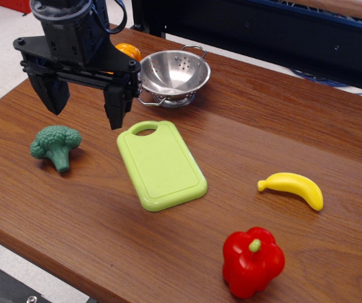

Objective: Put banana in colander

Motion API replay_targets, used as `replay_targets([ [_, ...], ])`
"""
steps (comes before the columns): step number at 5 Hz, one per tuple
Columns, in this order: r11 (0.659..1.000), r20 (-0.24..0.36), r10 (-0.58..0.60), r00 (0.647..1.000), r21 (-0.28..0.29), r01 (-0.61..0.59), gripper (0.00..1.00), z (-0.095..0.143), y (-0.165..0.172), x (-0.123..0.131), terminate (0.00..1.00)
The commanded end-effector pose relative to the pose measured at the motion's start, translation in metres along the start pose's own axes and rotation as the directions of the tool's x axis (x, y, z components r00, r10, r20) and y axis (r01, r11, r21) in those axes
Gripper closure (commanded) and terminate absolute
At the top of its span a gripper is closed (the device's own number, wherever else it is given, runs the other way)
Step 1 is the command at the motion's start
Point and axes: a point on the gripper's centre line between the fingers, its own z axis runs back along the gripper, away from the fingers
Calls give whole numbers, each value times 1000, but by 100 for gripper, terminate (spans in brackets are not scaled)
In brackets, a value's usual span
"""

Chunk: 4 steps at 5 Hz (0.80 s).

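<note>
no text, label, brand, number or sign can be read on anything in this view.

Arm all black, matte plastic look. Claw point(84, 104) upper left of frame: two thick wedge-shaped fingers point(115, 106), tapering to blunt tips, hung from a flat horizontal crossbar with rounded ends. Small round fasteners visible on the bar ends and top face. Above the bar a blocky ribbed housing, dark grey-black, with black cables looping off its top right. Another thick black cable at the far left edge. No markings legible.
</note>
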Motion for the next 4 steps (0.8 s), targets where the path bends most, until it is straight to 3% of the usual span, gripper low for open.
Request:
replay_targets([
  [1, 1000, 0, 0, 1000, 0, 0, 0, 0, 0, 0, 0],
  [2, 965, 33, -259, 965, 45, 257, 0, -15, -21, 35, 0],
  [3, 867, 47, -497, 866, 68, 494, 0, -27, -50, 56, 0],
  [4, 715, 97, -698, 709, 130, 687, 0, -33, -78, 58, 0],
])
